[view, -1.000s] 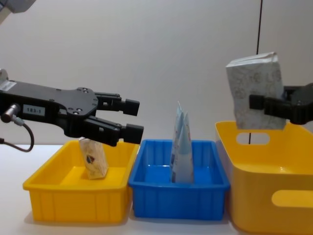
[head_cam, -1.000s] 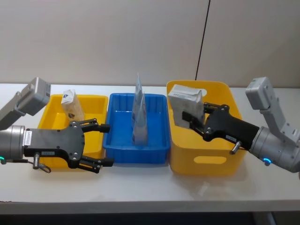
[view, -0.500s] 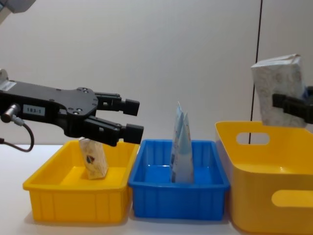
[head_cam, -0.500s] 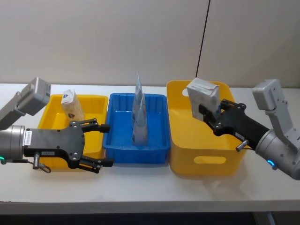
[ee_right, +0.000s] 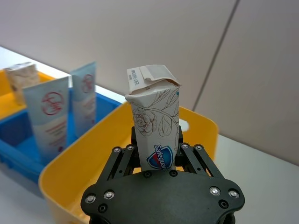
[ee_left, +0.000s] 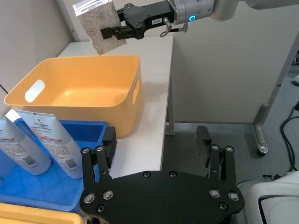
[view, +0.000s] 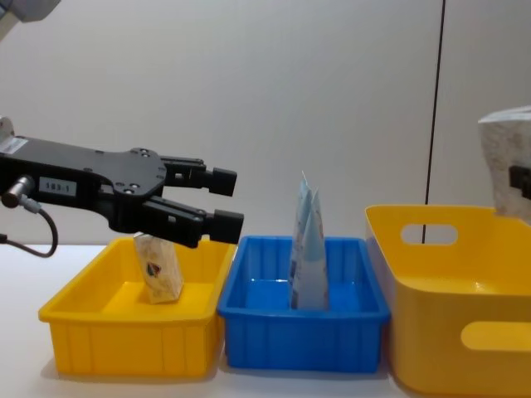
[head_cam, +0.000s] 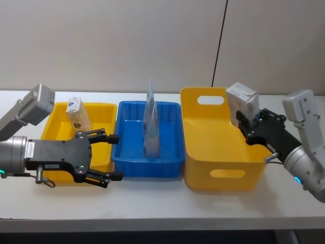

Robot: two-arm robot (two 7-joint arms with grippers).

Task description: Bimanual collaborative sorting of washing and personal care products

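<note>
My right gripper [head_cam: 247, 120] is shut on the large cream patterned block pack [head_cam: 242, 100], holding it upright in the air over the right rim of the tall yellow bin [head_cam: 223, 175]. The same pack [ee_right: 156, 123] fills the middle of the right wrist view and shows at the chest view's right edge as the pack [view: 508, 162]. Two pale blue-white squeeze tubes stand in the blue bin [head_cam: 147, 168]. A small beige pack [head_cam: 78, 114] stands in the shallow yellow bin [head_cam: 53, 122]. My left gripper [head_cam: 115, 157] hovers open and empty at that bin's front right corner.
The three bins sit side by side on a white table [head_cam: 152, 203], which runs on to the right of the tall yellow bin. A pale wall stands close behind. Bare table runs along the front of the bins.
My right gripper has carried the cream pack to the right, from above the tall yellow bin's left part to its right rim. The left arm has not moved.
</note>
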